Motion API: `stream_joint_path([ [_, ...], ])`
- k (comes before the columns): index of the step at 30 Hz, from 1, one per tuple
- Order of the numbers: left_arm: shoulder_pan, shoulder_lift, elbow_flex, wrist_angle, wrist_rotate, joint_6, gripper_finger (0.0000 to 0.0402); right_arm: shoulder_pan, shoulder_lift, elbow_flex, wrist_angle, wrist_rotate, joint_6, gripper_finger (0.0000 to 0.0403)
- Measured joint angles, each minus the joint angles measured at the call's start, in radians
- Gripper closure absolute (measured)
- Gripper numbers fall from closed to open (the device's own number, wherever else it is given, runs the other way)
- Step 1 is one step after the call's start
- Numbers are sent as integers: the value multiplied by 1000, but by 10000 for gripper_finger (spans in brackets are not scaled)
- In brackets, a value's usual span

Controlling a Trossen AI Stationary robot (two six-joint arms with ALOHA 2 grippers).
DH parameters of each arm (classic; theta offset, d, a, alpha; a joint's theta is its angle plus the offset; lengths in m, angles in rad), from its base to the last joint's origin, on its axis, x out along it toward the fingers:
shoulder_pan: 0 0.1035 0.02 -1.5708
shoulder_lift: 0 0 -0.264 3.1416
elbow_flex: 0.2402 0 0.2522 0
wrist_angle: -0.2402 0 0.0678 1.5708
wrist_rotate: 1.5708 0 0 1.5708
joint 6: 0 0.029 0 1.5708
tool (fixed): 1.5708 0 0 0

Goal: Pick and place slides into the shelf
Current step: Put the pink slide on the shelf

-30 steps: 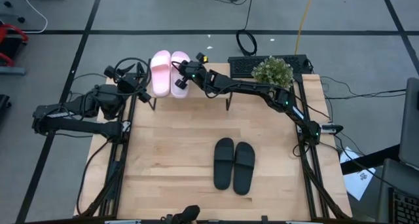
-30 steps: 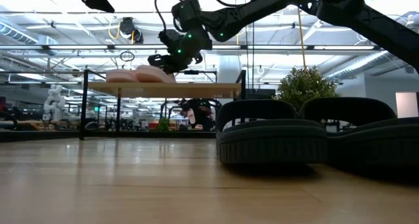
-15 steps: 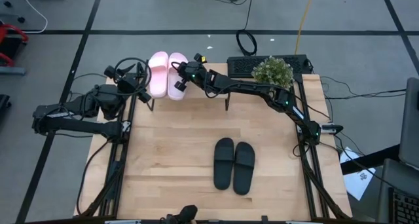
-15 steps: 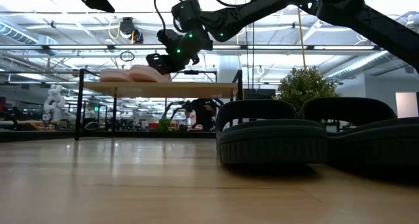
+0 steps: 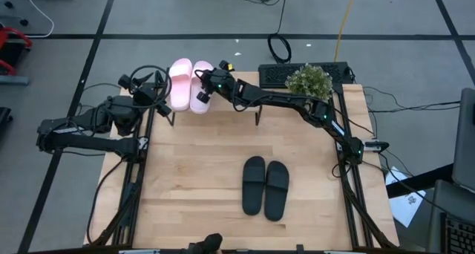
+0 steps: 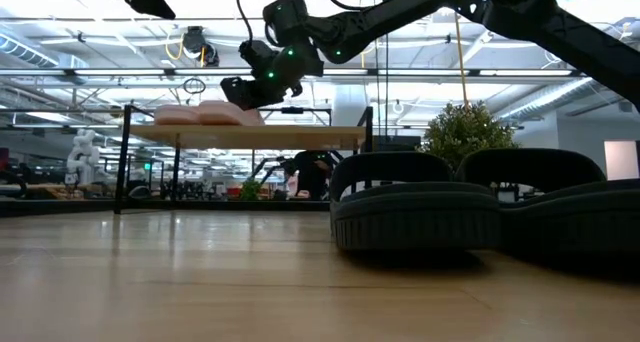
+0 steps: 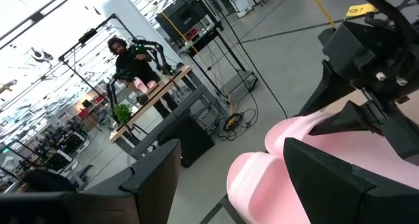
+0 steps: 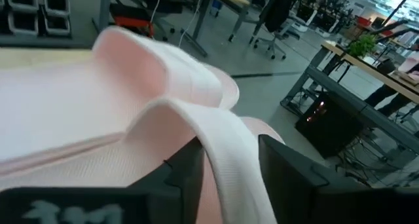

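A light pink pair of slides (image 5: 189, 83) lies side by side, soles down, on the left end of the shelf (image 6: 300, 135) at the table's far edge. My right gripper (image 8: 229, 178) reaches in level from the right and stands open, one finger on either side of the right pink slide's strap (image 8: 196, 93). In the low view the right gripper (image 6: 240, 90) sits just above the pink pair (image 6: 205, 113). The black pair (image 5: 265, 187) rests on the tabletop toward the near side. My left gripper (image 7: 229, 185) hangs open beside the shelf's left end, nothing between its fingers. My right gripper has the strap's near end (image 8: 226, 145) of the right pink slide between its parted fingers, coming level from the table's right. Whether the fingers (image 8: 186, 175) touch the strap I cannot tell. The slide rests flat on the shelf board.
A potted plant (image 5: 309, 81) and a black keyboard (image 5: 276, 74) stand at the far right, beside the shelf. Bare wooden tabletop (image 5: 193, 172) lies between the shelf and the black pair. The black slides (image 6: 415, 207) fill the right of the low view.
My right gripper pushed the right pink slide a little toward the table's left, straightening it against its mate, then opened and let go of the strap. The pink pair now lies still on the shelf.
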Motion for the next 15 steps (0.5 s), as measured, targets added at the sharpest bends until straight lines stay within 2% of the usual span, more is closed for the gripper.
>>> stream_joint_path([
  [5,0,0,0,0,0,0,128,2,0,0,17,-20,1,243],
  [15,0,0,0,-4,0,0,128,-3,0,0,16,-17,5,241],
])
